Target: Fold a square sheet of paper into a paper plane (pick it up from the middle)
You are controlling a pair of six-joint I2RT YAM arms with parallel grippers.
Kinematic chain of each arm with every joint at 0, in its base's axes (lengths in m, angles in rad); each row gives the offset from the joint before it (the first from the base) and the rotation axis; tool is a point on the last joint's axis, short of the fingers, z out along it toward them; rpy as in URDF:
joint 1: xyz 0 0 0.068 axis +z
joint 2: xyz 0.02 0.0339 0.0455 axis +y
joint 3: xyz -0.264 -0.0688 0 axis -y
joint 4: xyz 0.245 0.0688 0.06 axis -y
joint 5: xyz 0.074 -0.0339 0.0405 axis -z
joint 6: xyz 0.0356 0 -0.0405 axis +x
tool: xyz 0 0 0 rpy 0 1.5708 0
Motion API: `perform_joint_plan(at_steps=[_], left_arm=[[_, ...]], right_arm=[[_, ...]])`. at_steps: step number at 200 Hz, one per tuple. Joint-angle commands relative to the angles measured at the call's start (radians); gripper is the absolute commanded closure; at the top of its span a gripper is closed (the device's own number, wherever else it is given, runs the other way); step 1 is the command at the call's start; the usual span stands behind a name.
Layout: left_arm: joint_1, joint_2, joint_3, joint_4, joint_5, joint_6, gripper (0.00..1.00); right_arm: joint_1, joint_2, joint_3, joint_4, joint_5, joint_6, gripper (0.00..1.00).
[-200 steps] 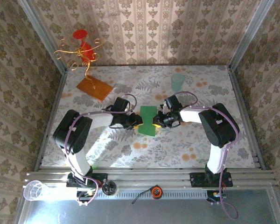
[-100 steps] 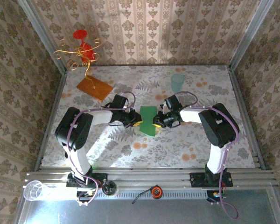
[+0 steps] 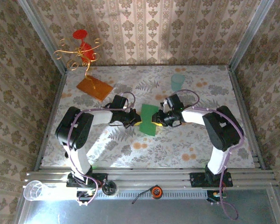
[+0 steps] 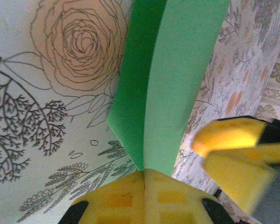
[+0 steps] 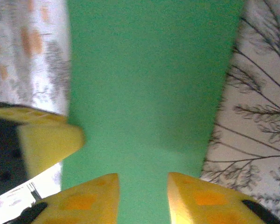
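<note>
The green paper (image 3: 149, 119) lies mid-table, between the two grippers. My left gripper (image 3: 137, 122) is shut on its left edge. In the left wrist view the yellow pads meet at the pinch (image 4: 144, 171) and the green paper (image 4: 177, 70) rises from it in two faces along a crease. My right gripper (image 3: 157, 120) is at the paper's right edge. In the right wrist view its fingertips (image 5: 142, 181) stand apart, open, with the green paper (image 5: 154, 70) lying flat behind the gap. A yellow finger of the left gripper (image 5: 46, 140) shows beside it.
An orange-brown board (image 3: 94, 87) lies at the back left under a red and gold wire ornament (image 3: 83, 50). A teal cup (image 3: 178, 82) stands at the back right. A clear cup (image 3: 35, 190) sits off the table's near left corner. Patterned walls close in three sides.
My left gripper has closed onto the paper's left edge. My right gripper has opened and let go of the right edge. The paper has stayed nearly in place.
</note>
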Motion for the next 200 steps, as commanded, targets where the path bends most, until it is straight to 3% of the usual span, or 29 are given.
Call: perform_joint_plan(at_steps=[1, 21, 47, 96, 164, 200], left_arm=[[-0.001, -0.058, -0.032, 0.045, -0.016, -0.049, 1.00], [-0.004, -0.081, -0.057, 0.076, -0.026, -0.083, 1.00], [-0.005, -0.107, -0.079, 0.089, -0.033, -0.120, 1.00], [-0.005, -0.117, -0.088, 0.065, -0.074, -0.130, 1.00], [-0.005, -0.102, -0.085, 0.073, -0.068, -0.131, 1.00], [-0.005, -0.088, -0.082, 0.082, -0.061, -0.133, 1.00]], right_arm=[[-0.003, -0.111, -0.017, 0.026, 0.057, -0.074, 0.45], [-0.003, -0.202, -0.082, 0.073, 0.126, -0.119, 0.25], [0.008, -0.283, -0.124, 0.068, 0.165, -0.214, 0.17], [0.155, -0.334, -0.087, -0.080, 0.461, -0.444, 0.20], [0.373, -0.220, -0.020, -0.061, 0.508, -0.665, 0.19], [0.428, -0.162, -0.029, 0.003, 0.526, -0.740, 0.18]])
